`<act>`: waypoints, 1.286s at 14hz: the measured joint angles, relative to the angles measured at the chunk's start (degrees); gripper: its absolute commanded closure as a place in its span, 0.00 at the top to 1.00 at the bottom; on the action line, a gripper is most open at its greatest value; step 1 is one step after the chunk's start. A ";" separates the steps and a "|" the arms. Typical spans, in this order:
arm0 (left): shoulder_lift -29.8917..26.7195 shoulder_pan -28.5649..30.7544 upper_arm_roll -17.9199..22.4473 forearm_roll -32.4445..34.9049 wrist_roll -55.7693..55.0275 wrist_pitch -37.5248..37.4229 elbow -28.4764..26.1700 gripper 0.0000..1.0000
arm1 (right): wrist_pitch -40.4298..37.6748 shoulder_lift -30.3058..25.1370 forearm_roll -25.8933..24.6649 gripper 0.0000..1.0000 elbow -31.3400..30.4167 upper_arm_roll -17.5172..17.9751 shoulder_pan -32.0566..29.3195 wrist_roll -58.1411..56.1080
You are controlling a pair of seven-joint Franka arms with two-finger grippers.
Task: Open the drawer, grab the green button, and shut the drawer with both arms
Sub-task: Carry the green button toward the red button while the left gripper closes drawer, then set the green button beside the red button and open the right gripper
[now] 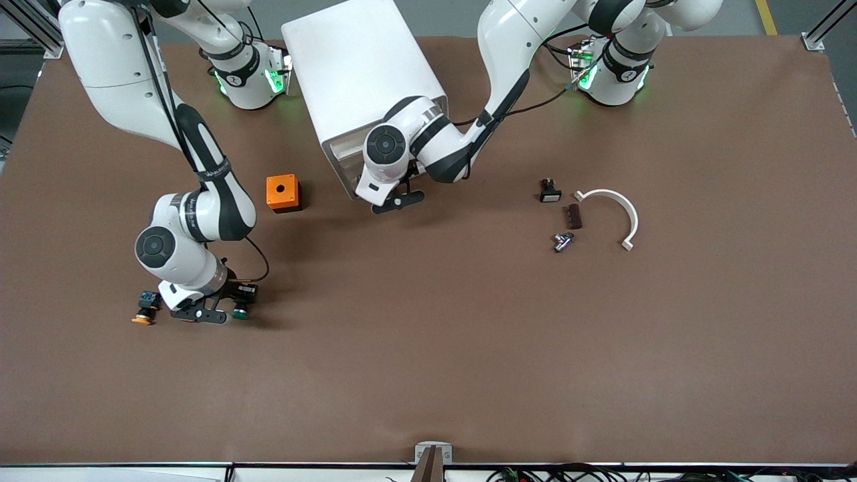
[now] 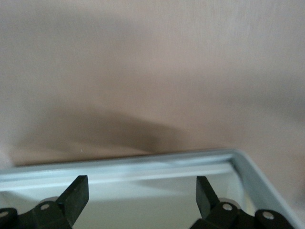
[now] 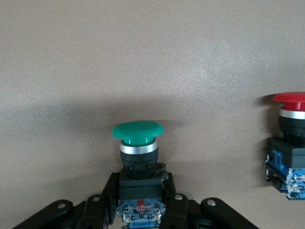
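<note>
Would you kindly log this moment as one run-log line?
right gripper: shut on green button, low over table | left gripper: open at drawer front | cabinet

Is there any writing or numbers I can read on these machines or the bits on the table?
None can be read.
Right arm: a line of small white print on its black band, too small to read.
Green button, white cabinet, orange box: no text visible.

The right gripper stands low on the counter, an orange-capped button just beside it; bare counter lies nearer the front camera.
</note>
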 measured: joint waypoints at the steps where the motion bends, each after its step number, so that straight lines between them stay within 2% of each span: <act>1: -0.40 1.65 0.10 0.00 0.00 0.00 0.18 1.00 | -0.02 0.00 0.01 1.00 0.00 -0.01 -0.04 0.00; 3: -2.07 5.89 0.34 0.45 0.10 -0.62 0.43 1.00 | -0.03 0.01 0.02 1.00 0.06 -0.04 -0.11 -0.02; 5: -4.67 9.90 0.71 4.63 0.53 -1.61 0.62 1.00 | -1.61 -0.04 0.02 1.00 1.37 -0.21 -0.21 -0.05; 10: -12.87 16.95 1.38 14.16 0.53 -7.26 0.85 1.00 | -18.49 -2.35 0.02 1.00 11.68 -0.68 -2.85 -5.95; 14: -18.96 26.06 1.63 15.89 3.01 -11.87 0.87 1.00 | -28.41 -7.18 0.01 1.00 14.71 -0.88 -6.40 -11.79; 18: -23.35 35.78 1.73 17.72 10.14 -14.94 0.92 1.00 | -44.28 -13.04 -0.37 1.00 20.23 -0.95 -7.55 -12.07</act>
